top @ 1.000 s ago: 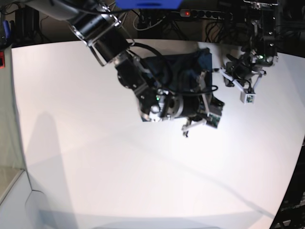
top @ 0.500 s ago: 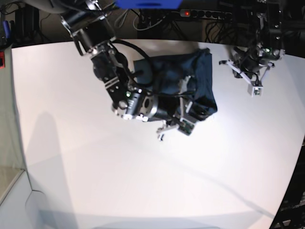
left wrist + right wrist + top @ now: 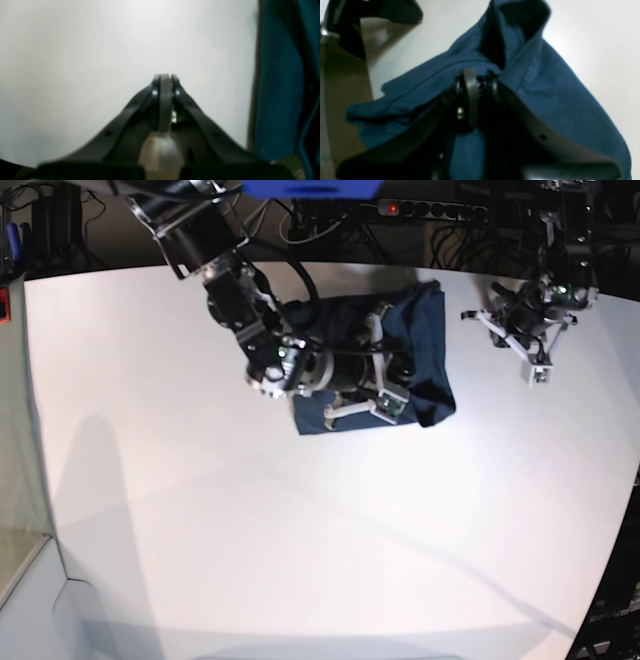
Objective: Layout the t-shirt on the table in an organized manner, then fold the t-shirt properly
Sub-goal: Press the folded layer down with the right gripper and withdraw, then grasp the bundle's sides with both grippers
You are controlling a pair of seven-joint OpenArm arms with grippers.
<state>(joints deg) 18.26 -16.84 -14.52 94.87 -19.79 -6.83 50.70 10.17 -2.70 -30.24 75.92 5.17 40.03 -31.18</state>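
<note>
Right wrist view shows the right gripper (image 3: 476, 82) holding nothing above the bunched t-shirt (image 3: 545, 82) near the table's (image 3: 200, 530) far edge, the left gripper (image 3: 165, 82) pressed together empty; a tug may undo folds.

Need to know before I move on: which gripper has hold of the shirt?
Neither; the right gripper is nearly shut on nothing, above the t-shirt. The left gripper is shut on nothing, over bare table.

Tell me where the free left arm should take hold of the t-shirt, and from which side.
Probably the t-shirt edge facing the left gripper, approached from that side, low over the table. That edge lies straight and uncovered; the right gripper is empty above the t-shirt.
</note>
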